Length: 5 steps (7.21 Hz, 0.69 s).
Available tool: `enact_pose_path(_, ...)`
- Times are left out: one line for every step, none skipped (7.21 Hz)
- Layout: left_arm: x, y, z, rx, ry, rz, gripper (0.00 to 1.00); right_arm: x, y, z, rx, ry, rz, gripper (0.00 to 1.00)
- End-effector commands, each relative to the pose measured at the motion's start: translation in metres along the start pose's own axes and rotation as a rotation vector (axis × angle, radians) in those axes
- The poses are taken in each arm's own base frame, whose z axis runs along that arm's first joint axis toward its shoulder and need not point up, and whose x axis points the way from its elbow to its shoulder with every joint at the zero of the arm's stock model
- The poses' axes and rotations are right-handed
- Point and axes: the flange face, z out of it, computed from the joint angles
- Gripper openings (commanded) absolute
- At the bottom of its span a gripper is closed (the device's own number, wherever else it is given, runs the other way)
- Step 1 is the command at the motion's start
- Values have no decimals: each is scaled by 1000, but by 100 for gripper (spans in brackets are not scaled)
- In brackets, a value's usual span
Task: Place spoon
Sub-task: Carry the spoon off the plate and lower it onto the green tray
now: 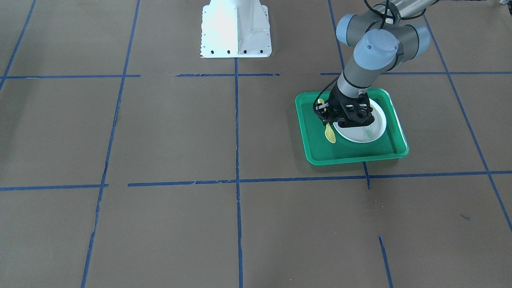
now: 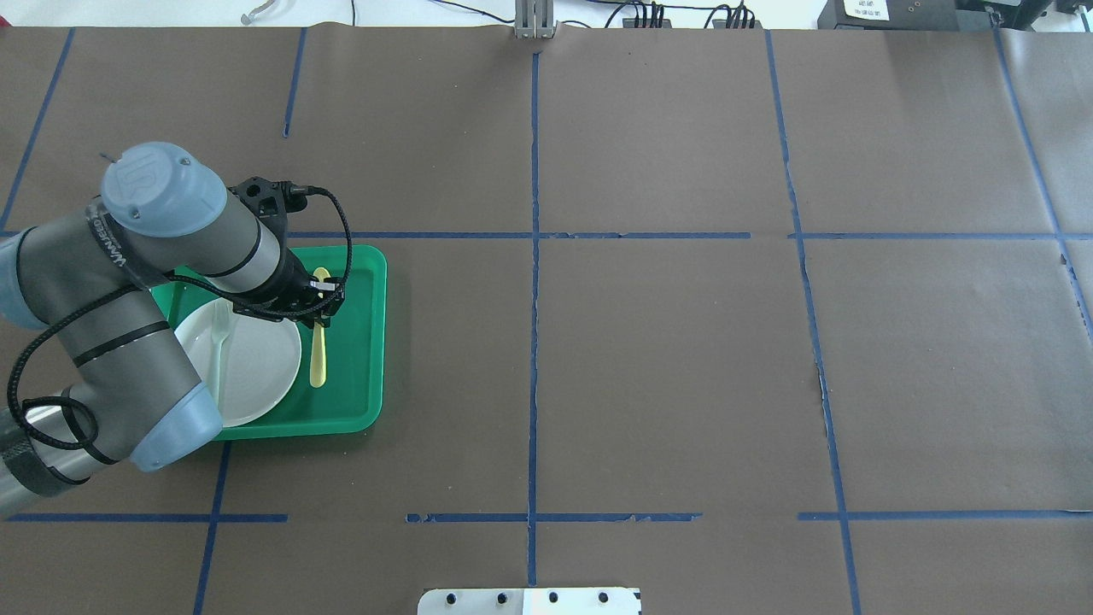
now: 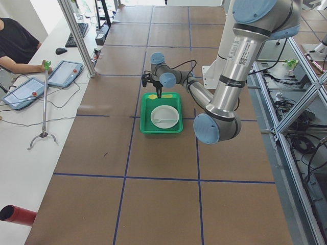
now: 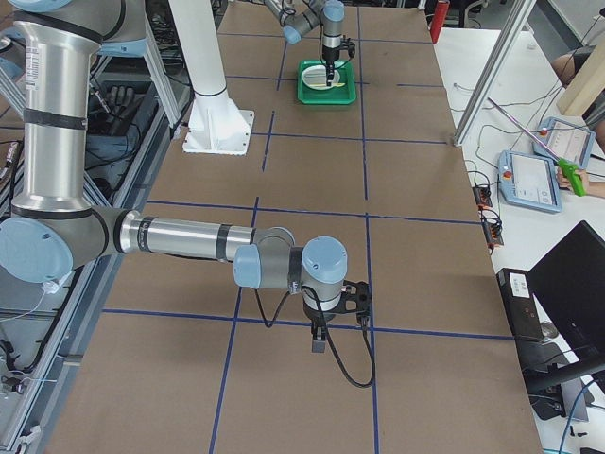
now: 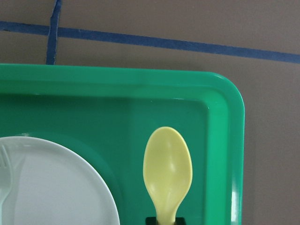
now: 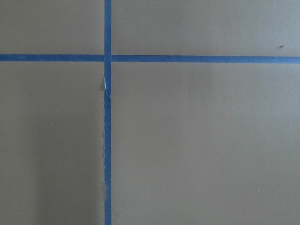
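The spoon (image 2: 318,363) is still held above the tray (image 2: 352,359) beside the plate (image 2: 256,363), and the left gripper (image 2: 322,313) is pinching its neck; release and retreat are likely remaining.

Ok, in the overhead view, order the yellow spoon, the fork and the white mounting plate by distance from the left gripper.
1. the yellow spoon, right at the left gripper, over the green tray's right side.
2. the fork, on the white plate, further left.
3. the white mounting plate, far off at the view's bottom edge.
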Motion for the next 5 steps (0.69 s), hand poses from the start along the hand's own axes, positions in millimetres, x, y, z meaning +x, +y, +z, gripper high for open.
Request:
enact_pose_path(7, 16, 25, -33, -10, 13, 0, 0, 0, 0, 0, 0, 1, 100)
enact_pose_path(8, 18, 29, -39, -13, 16, 0, 0, 0, 0, 1, 0, 0, 100)
enact_pose_path(9, 18, 33, -43, -17, 16, 0, 0, 0, 0, 0, 0, 1, 100)
enact_pose_path(11, 17, 33, -42, -16, 17, 0, 0, 0, 0, 0, 0, 1, 100)
enact_pose_path(11, 17, 33, -42, -16, 18, 0, 0, 0, 0, 0, 0, 1, 100)
